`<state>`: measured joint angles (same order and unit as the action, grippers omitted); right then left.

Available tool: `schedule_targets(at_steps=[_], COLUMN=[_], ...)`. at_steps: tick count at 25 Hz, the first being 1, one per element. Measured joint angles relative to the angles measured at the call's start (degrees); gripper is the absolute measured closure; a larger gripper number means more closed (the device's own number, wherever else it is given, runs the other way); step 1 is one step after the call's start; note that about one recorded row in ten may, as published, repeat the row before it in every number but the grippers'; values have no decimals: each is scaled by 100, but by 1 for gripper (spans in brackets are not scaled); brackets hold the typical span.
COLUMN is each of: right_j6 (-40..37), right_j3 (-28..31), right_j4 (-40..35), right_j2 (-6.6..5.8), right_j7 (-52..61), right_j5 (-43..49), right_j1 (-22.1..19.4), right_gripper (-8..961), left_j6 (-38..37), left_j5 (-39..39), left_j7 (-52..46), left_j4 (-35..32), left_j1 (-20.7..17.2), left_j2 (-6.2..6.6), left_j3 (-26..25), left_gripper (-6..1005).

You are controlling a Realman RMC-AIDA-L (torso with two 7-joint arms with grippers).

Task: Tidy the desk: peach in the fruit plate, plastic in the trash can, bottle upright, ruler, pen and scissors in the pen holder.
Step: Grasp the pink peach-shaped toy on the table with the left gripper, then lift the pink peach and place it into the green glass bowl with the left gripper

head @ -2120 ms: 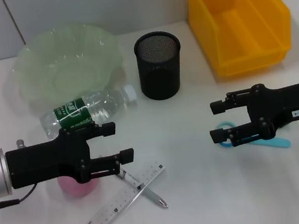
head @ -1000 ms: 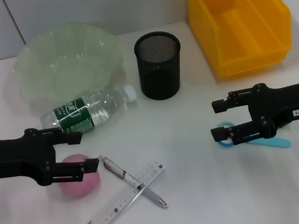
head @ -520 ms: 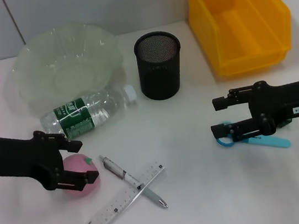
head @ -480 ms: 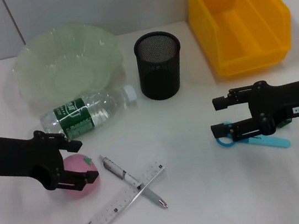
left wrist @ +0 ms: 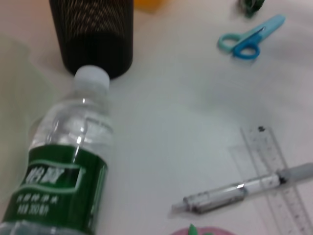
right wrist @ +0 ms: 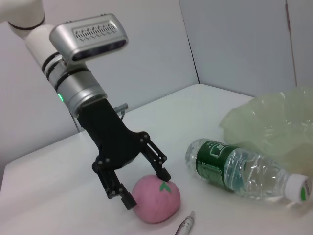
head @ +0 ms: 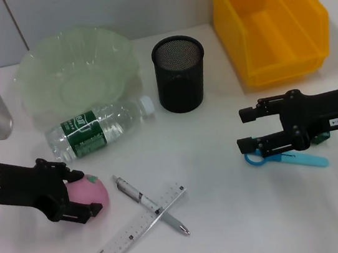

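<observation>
Left gripper (head: 78,193) straddles the pink peach (head: 87,192) on the white desk (head: 232,218), fingers spread either side, not clamped, lined up to grab it for the green fruit plate (head: 73,71) behind. Right gripper (head: 249,129) hovers with fingers apart over blue scissors (head: 299,158). Plain grey wall behind.

The path from the peach (head: 87,192) to the fruit plate (head: 75,70) is blocked by the lying bottle (head: 98,127).
</observation>
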<state>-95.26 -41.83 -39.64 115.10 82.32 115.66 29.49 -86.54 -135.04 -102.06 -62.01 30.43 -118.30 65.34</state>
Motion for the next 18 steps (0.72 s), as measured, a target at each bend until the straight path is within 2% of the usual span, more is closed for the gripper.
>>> schedule_targets(at_steps=[6, 15, 18], right_j6=[-1, -1, -2], right_j3=[0, 0, 0], right_j4=[0, 0, 0], right_j2=[1, -3, -10], right_j7=[4, 4, 4], right_j5=[0, 0, 0], right_j1=[22, 21, 10], right_gripper=[222, 225, 226], left_j6=[175, 191, 87], left_j5=[-279, -112, 364], left_j7=[-124, -106, -28], left_j4=[144, 117, 0], left_j1=[81, 55, 7], left_j2=[-11, -16, 7], left_j3=[9, -42, -181], left_gripper=[347, 367, 460])
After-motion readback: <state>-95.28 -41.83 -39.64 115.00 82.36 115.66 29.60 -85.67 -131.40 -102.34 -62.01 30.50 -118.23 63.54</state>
